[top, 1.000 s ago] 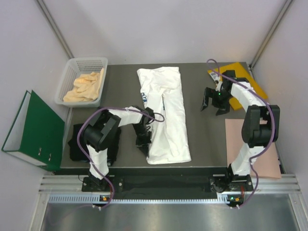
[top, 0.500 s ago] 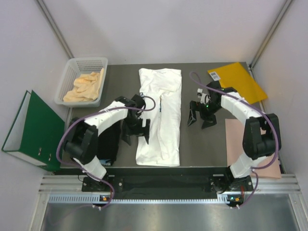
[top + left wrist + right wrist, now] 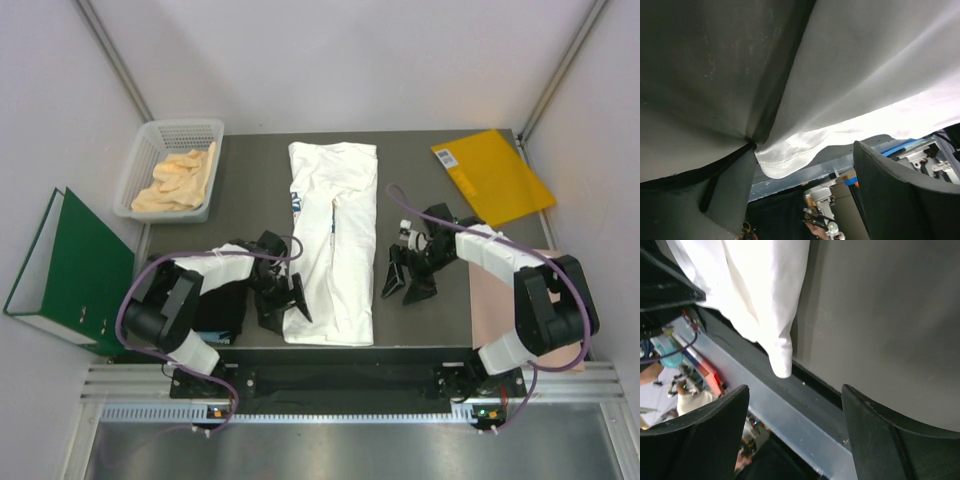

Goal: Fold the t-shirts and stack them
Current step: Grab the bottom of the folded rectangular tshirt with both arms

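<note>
1. Overhead, on the table (image 3: 430,200): white shirt (image 3: 335,240) folded to a long strip down the middle, near end at the front edge; black shirt (image 3: 221,318) at the near left, partly under the left arm (image 3: 215,262). Left fingers (image 3: 285,306) at the white shirt's near-left corner; right fingers (image 3: 405,283) just beside its right edge, not touching.
2. Left wrist: fingers spread wide, gripping nothing; white shirt (image 3: 865,75) lies between them, hem overhanging the table edge.
3. Right wrist: fingers spread wide, empty; white shirt (image 3: 755,285) corner droops over the table edge between them.
</note>
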Action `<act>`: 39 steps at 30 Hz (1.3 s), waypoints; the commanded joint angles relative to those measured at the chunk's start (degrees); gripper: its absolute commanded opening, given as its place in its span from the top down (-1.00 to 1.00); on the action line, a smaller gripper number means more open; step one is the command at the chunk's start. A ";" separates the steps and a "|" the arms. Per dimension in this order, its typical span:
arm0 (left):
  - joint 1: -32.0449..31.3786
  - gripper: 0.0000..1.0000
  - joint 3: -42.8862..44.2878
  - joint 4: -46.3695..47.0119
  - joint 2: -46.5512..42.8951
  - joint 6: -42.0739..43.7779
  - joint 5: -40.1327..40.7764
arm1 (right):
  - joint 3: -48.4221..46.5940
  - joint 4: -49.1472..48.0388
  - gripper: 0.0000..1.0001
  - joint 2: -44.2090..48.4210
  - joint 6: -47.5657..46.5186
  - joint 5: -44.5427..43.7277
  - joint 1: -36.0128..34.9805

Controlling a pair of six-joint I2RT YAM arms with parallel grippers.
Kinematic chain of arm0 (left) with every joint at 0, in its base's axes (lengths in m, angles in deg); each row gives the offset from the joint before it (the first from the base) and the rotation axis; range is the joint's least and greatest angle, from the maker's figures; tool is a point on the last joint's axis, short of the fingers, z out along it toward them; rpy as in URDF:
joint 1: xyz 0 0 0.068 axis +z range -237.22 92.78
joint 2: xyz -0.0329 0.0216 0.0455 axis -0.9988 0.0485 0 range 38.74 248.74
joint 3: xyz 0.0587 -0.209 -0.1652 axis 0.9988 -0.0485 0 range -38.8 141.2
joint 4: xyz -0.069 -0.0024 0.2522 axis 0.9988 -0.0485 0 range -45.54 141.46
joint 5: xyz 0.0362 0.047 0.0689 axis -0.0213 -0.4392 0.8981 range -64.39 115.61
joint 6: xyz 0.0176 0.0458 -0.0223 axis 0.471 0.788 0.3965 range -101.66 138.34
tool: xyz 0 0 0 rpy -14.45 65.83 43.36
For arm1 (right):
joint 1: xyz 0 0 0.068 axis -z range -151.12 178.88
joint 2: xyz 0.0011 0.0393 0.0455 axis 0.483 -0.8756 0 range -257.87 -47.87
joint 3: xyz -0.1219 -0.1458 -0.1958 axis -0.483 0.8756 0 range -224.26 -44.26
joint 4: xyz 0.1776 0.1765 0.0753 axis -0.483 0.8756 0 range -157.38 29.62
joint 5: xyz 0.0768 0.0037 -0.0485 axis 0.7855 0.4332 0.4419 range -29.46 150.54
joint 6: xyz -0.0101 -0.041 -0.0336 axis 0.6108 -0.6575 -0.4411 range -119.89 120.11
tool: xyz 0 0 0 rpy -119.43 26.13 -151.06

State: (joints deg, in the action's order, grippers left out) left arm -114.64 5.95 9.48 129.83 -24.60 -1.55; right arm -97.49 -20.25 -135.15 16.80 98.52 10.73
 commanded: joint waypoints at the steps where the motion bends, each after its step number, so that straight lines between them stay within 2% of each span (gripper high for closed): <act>1: 0.09 -0.61 -4.23 10.32 -1.70 -4.78 2.02 | 5.14 -7.30 -0.47 3.35 3.08 4.73 -5.47; 6: 0.09 -0.41 -8.70 14.55 -1.44 -7.24 2.11 | 9.29 -18.98 -0.47 2.04 11.69 5.97 -13.30; 10: 0.09 -0.32 -10.30 17.18 -0.83 -8.39 3.34 | 9.55 -24.18 -0.46 0.37 15.83 3.07 -20.15; 15: 0.00 -0.19 -10.92 19.82 -0.03 -8.74 4.57 | 10.17 -28.23 -0.34 -2.89 19.43 -1.84 -25.08; 16: 0.08 -0.18 -10.91 19.74 0.05 -8.65 4.92 | 10.17 -27.80 -0.33 -3.41 19.70 -2.72 -26.13; 17: 0.09 -0.18 -10.74 19.91 0.40 -8.48 5.36 | 9.64 -26.15 -0.24 -4.55 19.61 -4.99 -26.58; 20: 0.00 -0.08 -9.95 19.83 1.28 -8.21 6.15 | 8.50 -20.62 -0.19 -5.26 18.73 -8.96 -27.64; 23: 0.08 -0.07 -9.33 19.65 1.72 -8.04 6.33 | 7.27 -14.90 -0.19 -3.17 18.20 -13.17 -27.73; 30: 0.00 -0.04 -8.98 19.48 2.25 -7.34 6.94 | 6.04 -9.62 -0.15 -1.92 17.59 -17.32 -27.73; 33: 0.08 -0.02 -9.15 19.48 2.43 -6.81 7.03 | 7.87 -11.00 -0.14 -0.26 18.64 -18.47 -27.99; 34: 0.00 -0.02 -9.16 19.56 2.51 -6.72 7.20 | 8.66 -14.14 -0.14 -0.25 18.91 -17.94 -27.99; 37: 0.00 0.22 -9.51 19.65 2.87 -6.28 7.56 | 10.60 -20.21 0.08 -4.10 19.61 -15.22 -28.52; 38: 0.08 0.54 -9.68 19.74 2.95 -6.19 7.64 | 10.52 -21.54 0.46 -5.25 19.61 -13.56 -28.95; 39: 0.00 0.92 -9.60 19.22 2.95 -5.93 7.82 | 10.26 -22.43 0.69 -6.31 19.61 -12.67 -29.65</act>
State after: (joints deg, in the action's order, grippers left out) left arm -114.71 -1.83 21.64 129.66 -33.98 -8.89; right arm -88.47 -35.31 -137.53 35.68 84.75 -16.40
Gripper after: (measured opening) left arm 0.303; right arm 0.353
